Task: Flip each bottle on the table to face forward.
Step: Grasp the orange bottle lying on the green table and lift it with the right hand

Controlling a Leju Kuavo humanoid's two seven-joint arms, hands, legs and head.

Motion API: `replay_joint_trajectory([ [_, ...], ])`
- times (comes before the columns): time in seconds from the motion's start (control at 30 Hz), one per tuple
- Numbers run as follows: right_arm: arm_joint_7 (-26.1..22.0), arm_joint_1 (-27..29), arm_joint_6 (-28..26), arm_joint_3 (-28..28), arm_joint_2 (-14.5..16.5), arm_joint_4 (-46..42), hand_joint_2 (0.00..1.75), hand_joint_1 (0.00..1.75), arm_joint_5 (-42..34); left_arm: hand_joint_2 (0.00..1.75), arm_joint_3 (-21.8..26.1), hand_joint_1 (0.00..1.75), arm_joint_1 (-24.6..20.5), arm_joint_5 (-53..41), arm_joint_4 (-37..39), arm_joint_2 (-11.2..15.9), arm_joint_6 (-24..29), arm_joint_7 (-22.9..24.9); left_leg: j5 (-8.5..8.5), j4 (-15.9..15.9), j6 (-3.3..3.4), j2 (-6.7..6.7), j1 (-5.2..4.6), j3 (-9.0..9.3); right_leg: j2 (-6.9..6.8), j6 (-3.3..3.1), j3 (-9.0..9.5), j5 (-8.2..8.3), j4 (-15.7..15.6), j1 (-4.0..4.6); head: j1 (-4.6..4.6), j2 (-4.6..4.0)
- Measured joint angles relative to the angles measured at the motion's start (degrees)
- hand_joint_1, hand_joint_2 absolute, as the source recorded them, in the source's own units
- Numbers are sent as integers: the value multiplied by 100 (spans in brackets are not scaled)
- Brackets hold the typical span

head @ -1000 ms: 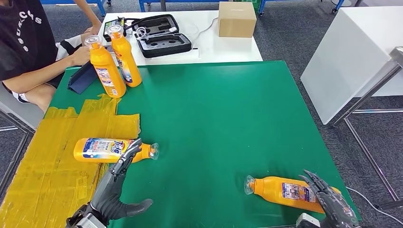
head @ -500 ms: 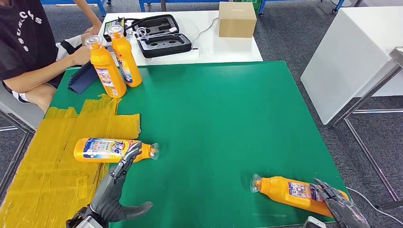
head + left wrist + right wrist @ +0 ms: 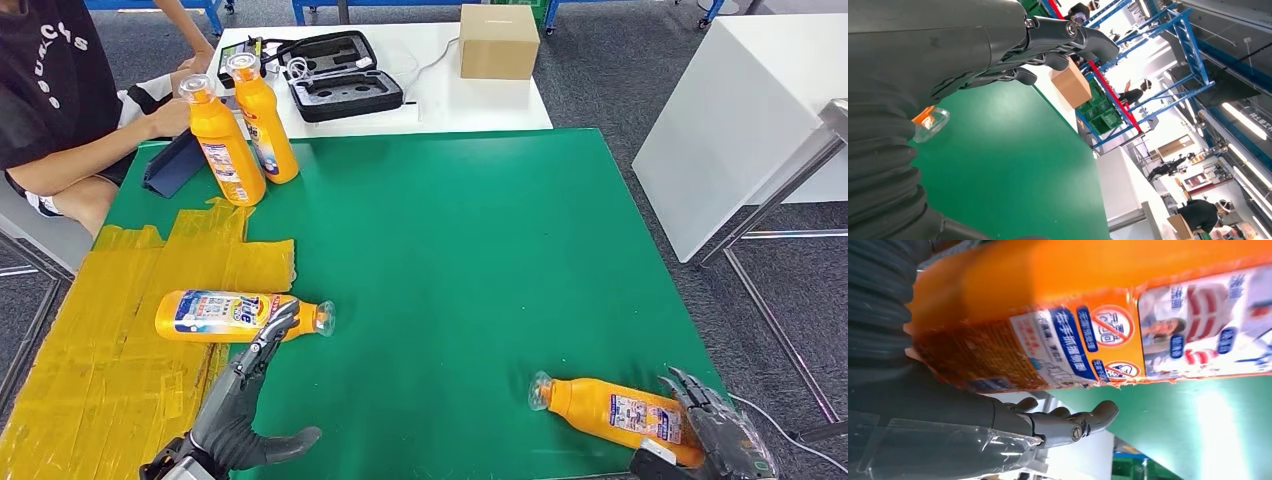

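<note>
Lying against right hand (image 3: pixel 722 440) spread fingers (image 3: pixel 1068 422), orange bottle (image 3: pixel 610 407), ungrasped.

Table (image 3: pixel 450 250): green top, with a patch of yellow tape (image 3: pixel 110 330) over its left part. On the tape, a lying bottle (image 3: pixel 225 315): orange body, blue-and-white label with red lettering, clear cap. At the table's near right edge, a second lying bottle (image 3: pixel 610 408): orange, white-and-blue label bearing red prohibition circles. At the table's far left corner, two upright bottles (image 3: pixel 245 130): orange, clear caps. Beyond the table, a black case (image 3: pixel 340 70) and brown box (image 3: pixel 498 40) on white. Hands: dark grey.
</note>
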Motion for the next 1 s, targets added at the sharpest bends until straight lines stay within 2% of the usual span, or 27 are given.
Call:
replay_joint_trajectory([
  [0.13,192,-196,-248,124,-47,276,175,0,139,175,-1,0,5,10,1,0,0,3,0,0,0,3,1,3,1,0,1,0,0,2,1,0],
  [0.17,262,-243,-306,162,-59,343,175,6,193,175,-1,0,7,13,1,0,0,5,0,0,0,3,1,4,1,0,2,0,0,2,1,0],
  [0.2,338,-293,-362,200,-72,411,175,24,252,175,-1,0,9,15,1,0,0,7,0,0,0,4,1,6,1,0,3,0,0,2,1,0],
  [0.3,569,-446,-516,332,-114,616,175,141,430,175,-1,0,18,21,1,-2,-1,11,-1,0,0,9,2,14,2,0,7,0,0,4,1,0],
  [0.33,638,-494,-563,383,-130,685,175,167,477,175,-1,0,20,22,1,-3,-2,13,-1,0,0,11,2,17,3,0,3,0,-1,4,1,0],
  [0.37,698,-540,-603,435,-145,751,175,174,514,175,-1,0,21,23,1,-4,-3,14,-4,0,1,13,2,22,3,0,-7,0,-2,4,1,0],
  [1.0,1013,-1040,-999,1074,-348,1376,175,175,386,175,-6,0,43,49,8,-22,-51,35,-28,-1,7,51,2,73,60,-1,2,1,-6,6,2,0],
])
